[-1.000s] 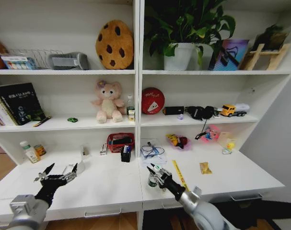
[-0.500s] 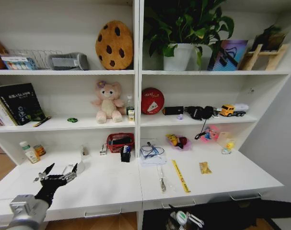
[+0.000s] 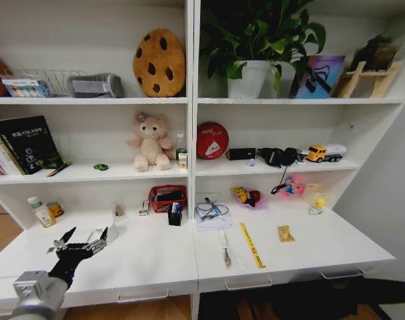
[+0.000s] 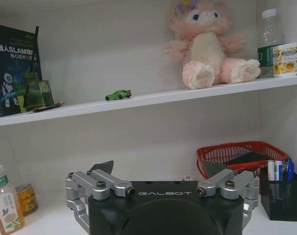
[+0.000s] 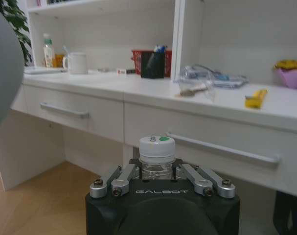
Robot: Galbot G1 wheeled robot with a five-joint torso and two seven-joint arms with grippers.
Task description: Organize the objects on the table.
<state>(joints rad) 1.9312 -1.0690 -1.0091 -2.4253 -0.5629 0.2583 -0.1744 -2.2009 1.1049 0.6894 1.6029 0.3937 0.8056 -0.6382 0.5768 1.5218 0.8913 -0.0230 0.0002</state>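
item: small bottle (image 5: pixel 157 155), clamped in my right end effector (image 5: pixel 160 182) below the tabletop (image 5: pixel 138 88) edge (lowered, likely for carrying). left end effector (image 3: pixel 81 245) spread open, empty, over tabletop.

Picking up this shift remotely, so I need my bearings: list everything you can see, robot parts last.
table: one, white, with drawers
cookie cushion: one, brown, top shelf
potted plant: one, green in white pot, top shelf
plush bear: one, pink, middle shelf
toy car: one, green, middle shelf
round tin: one, red, middle shelf
toy truck: one, yellow, middle shelf
basket: one, red, desk back
pen holder: one, black, before basket
white cup: one, desk left
yellow ruler: one, desk right
small bottle: one, clear, white cap, in right pincer
left pincer: open, above desk left
right pincer: shut on bottle, below desk edge
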